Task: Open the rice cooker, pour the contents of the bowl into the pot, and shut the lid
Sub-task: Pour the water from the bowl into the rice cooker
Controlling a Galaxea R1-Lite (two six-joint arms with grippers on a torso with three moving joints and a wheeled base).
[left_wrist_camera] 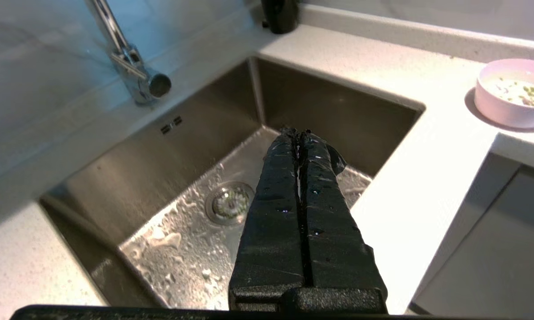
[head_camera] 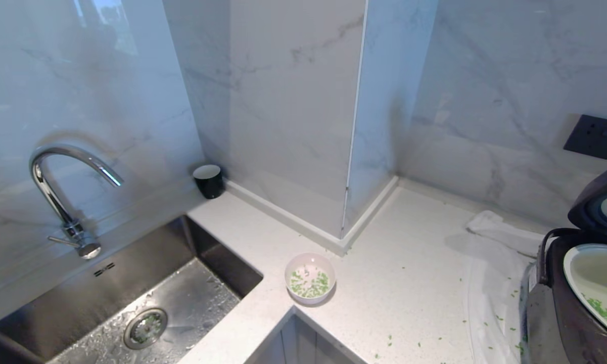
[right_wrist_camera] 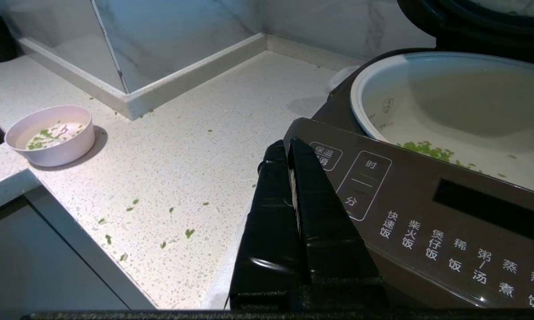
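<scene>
The dark rice cooker [head_camera: 561, 313] [right_wrist_camera: 427, 213] stands at the right edge of the counter with its lid [head_camera: 604, 202] [right_wrist_camera: 471, 18] raised. Its white pot [head_camera: 594, 280] [right_wrist_camera: 462, 102] holds some green bits [right_wrist_camera: 427, 150]. The pale pink bowl [head_camera: 310, 278] [left_wrist_camera: 513, 95] [right_wrist_camera: 50, 134] sits upright on the counter near the sink corner, with green bits [head_camera: 311, 284] inside. My left gripper [left_wrist_camera: 297, 131] is shut and empty, hanging over the sink. My right gripper [right_wrist_camera: 283, 144] is shut and empty, just in front of the cooker's button panel. Neither arm shows in the head view.
A steel sink [head_camera: 106, 283] [left_wrist_camera: 169, 146] with a chrome tap [head_camera: 63, 194] fills the left. A black cup [head_camera: 208, 180] stands in the back corner. A white cloth [head_camera: 495, 253] lies under the cooker. Green bits [right_wrist_camera: 160, 226] are scattered on the counter. A dark wall socket [head_camera: 594, 136] is at the right.
</scene>
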